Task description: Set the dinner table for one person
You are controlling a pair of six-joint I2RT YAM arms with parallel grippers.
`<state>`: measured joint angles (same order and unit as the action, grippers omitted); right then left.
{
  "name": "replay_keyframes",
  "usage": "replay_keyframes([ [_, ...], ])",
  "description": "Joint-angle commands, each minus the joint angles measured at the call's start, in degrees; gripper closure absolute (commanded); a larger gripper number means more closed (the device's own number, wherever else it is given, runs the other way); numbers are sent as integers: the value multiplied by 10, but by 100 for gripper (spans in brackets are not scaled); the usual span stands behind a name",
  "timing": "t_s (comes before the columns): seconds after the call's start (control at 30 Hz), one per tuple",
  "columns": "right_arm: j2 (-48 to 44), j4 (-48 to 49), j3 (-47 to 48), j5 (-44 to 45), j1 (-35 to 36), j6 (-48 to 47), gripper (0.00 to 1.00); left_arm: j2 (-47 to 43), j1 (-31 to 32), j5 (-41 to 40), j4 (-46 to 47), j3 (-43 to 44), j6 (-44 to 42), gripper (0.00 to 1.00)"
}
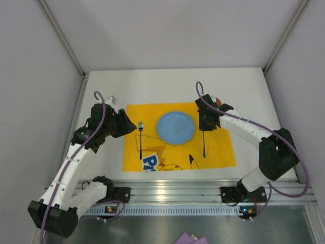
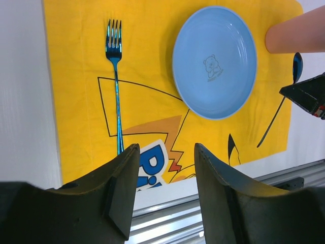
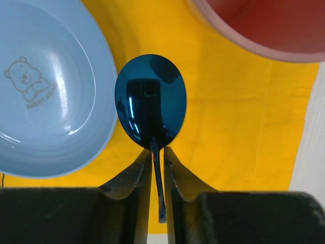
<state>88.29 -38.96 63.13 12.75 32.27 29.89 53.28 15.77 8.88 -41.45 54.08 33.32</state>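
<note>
On the white dinner table point(image 1: 244, 91) lies a yellow cartoon placemat point(image 1: 218, 152) with a light blue plate point(image 1: 174, 127) at its middle. A blue metallic fork point(image 1: 140, 142) lies left of the plate, tines away from the arms. Right of the plate a dark blue spoon point(image 3: 150, 99) is held up, its handle point(image 1: 203, 145) pointing toward the arms. My right gripper point(image 3: 157, 152) is shut on the spoon's neck, just behind the bowl. My left gripper point(image 2: 166, 152) hovers open and empty at the mat's left edge, apart from the fork point(image 2: 117, 91).
A pink cup point(image 3: 269, 25) stands on the mat's far right corner, just beyond the spoon and beside the right gripper point(image 1: 207, 124). An aluminium rail point(image 1: 203, 190) runs along the near table edge. Grey walls enclose the table on three sides.
</note>
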Motion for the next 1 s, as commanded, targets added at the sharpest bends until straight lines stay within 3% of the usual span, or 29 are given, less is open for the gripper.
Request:
replay_keyframes([
  [0.0, 7, 18, 32, 10, 9, -11, 82, 2, -3, -8, 4, 1, 3, 48],
  [0.03, 7, 17, 33, 8, 10, -9, 77, 6, -3, -7, 5, 3, 3, 48],
  [0.07, 7, 16, 37, 9, 10, -11, 65, 9, -3, -8, 6, 4, 2, 48],
  [0.17, 2, 12, 42, 14, 10, -11, 59, 16, -3, -6, 14, 3, 1, 48],
  [0.5, -72, -31, 64, 19, 10, -19, 58, 43, -3, 3, 31, 17, -6, 48],
  [0.77, -133, -38, -3, -11, 13, -7, 63, 77, -3, 29, 55, 30, 0, 48],
  [0.97, -189, -49, -33, -14, 24, 3, 60, 150, 3, 92, 136, -4, 15, 47],
])
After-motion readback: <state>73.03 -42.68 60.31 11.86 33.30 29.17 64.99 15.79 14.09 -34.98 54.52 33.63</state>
